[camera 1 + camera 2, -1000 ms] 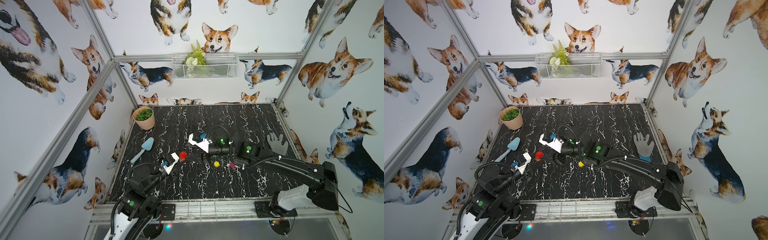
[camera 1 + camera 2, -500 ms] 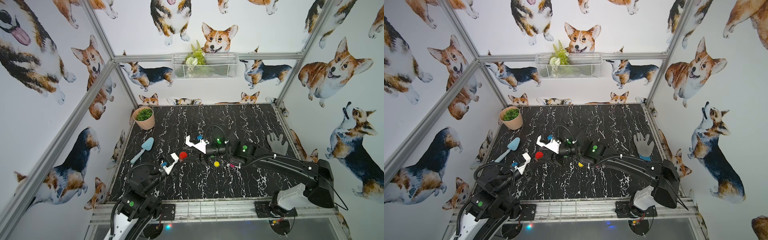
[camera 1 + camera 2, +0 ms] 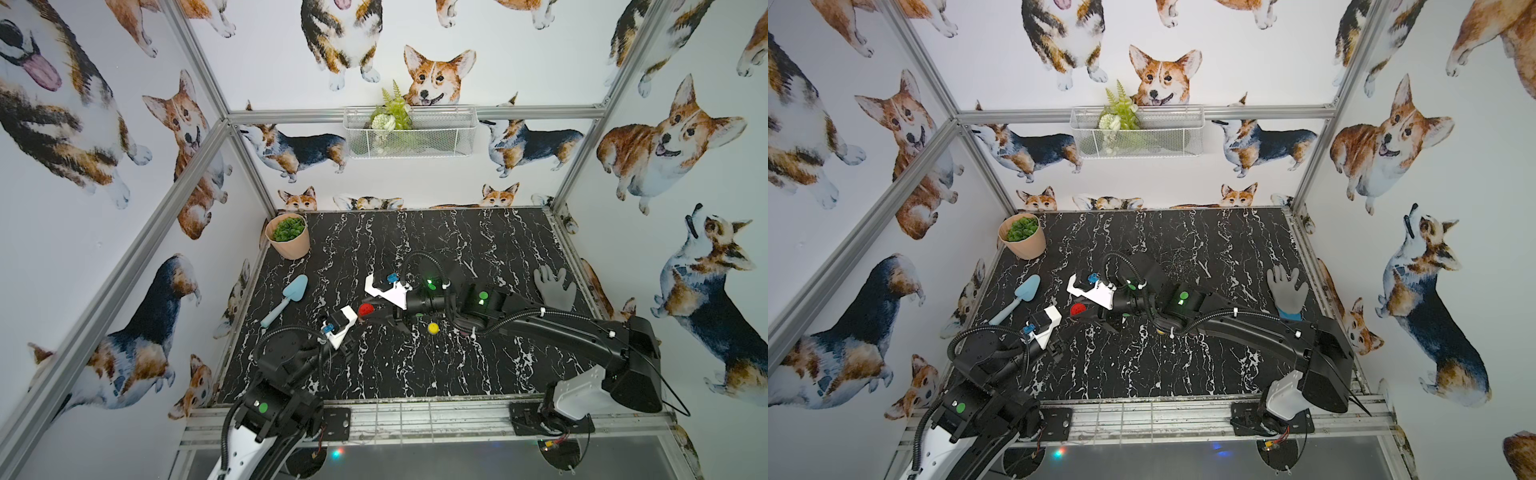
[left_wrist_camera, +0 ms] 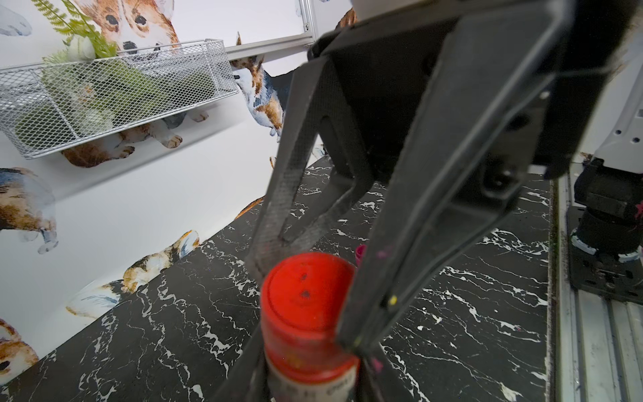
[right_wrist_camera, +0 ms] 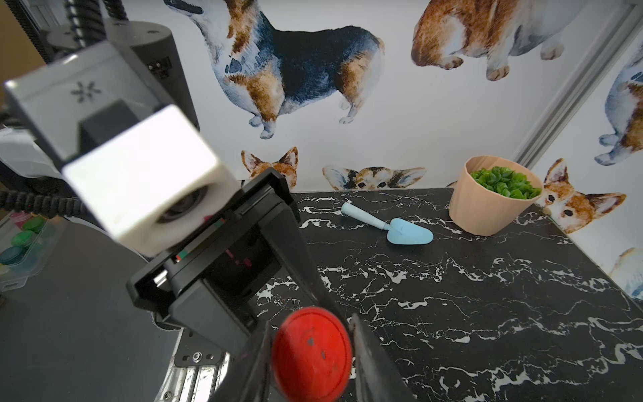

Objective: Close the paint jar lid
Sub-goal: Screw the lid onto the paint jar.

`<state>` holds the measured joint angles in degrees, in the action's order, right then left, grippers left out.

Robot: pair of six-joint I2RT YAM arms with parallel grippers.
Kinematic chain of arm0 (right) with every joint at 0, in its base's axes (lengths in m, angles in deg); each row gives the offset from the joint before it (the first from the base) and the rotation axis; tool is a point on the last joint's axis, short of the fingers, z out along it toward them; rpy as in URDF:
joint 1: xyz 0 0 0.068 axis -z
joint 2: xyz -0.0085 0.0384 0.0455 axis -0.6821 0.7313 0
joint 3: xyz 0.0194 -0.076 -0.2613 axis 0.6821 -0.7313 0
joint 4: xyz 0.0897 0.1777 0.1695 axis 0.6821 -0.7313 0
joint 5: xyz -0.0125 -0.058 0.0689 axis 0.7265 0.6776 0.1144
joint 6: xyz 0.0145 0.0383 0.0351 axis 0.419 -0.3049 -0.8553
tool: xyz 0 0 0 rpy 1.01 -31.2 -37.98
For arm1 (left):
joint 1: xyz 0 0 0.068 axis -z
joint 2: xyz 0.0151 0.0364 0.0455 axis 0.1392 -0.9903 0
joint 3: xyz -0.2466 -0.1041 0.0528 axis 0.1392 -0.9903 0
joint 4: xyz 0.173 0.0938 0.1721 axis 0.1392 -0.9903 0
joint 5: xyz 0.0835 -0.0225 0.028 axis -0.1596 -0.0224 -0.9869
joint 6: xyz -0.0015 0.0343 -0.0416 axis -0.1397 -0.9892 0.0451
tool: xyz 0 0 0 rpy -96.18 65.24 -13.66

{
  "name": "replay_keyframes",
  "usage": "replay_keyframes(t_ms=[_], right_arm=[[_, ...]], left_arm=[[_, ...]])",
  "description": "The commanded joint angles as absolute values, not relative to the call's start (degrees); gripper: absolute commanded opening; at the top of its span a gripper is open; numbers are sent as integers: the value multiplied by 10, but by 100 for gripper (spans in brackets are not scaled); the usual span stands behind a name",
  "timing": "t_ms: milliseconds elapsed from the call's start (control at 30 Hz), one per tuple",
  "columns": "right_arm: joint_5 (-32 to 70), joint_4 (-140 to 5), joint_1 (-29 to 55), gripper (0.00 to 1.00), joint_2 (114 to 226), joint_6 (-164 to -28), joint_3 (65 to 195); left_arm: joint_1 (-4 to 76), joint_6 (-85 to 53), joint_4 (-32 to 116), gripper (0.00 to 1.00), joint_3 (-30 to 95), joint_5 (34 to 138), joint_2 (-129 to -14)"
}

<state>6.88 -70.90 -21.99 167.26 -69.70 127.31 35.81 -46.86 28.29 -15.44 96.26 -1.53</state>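
Note:
The paint jar (image 4: 313, 388) stands upright near the table's front left, and my left gripper (image 4: 313, 379) is shut on its body just under the cap. Its red lid (image 3: 365, 308) (image 3: 1077, 309) sits on top and looks level. My right gripper (image 5: 311, 362) reaches in from the right. Its two dark fingers (image 4: 278, 209) press on opposite sides of the red lid (image 5: 311, 351), so it is shut on the lid. Most of the jar body is hidden by the fingers.
A yellow jar (image 3: 433, 328) and a pink one (image 4: 360, 252) stand on the table under the right arm. A blue trowel (image 3: 286, 299) and a potted plant (image 3: 289, 237) sit at the left. A grey glove (image 3: 555, 286) lies at the right edge.
My right arm has moved left to the jar and its jaws have narrowed from wide apart onto the red lid. The left gripper has kept still on the jar.

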Motion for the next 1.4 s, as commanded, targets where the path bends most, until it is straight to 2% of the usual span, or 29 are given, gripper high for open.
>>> replay_keyframes(t_ms=[0, 400, 867, 1367], right_arm=[[78, -696, -222, 37, 1673, -680, 1277], [124, -683, -237, 30, 1678, -698, 1267], [280, -687, -266, 29, 1742, -761, 1301], [383, -675, -280, 29, 1814, -932, 1351]], left_arm=[[359, -472, 305, 35, -155, 963, -14], [359, -477, 302, 35, -154, 941, -10], [359, -495, 291, 34, -152, 866, 4], [359, -515, 279, 34, -149, 747, 8]])
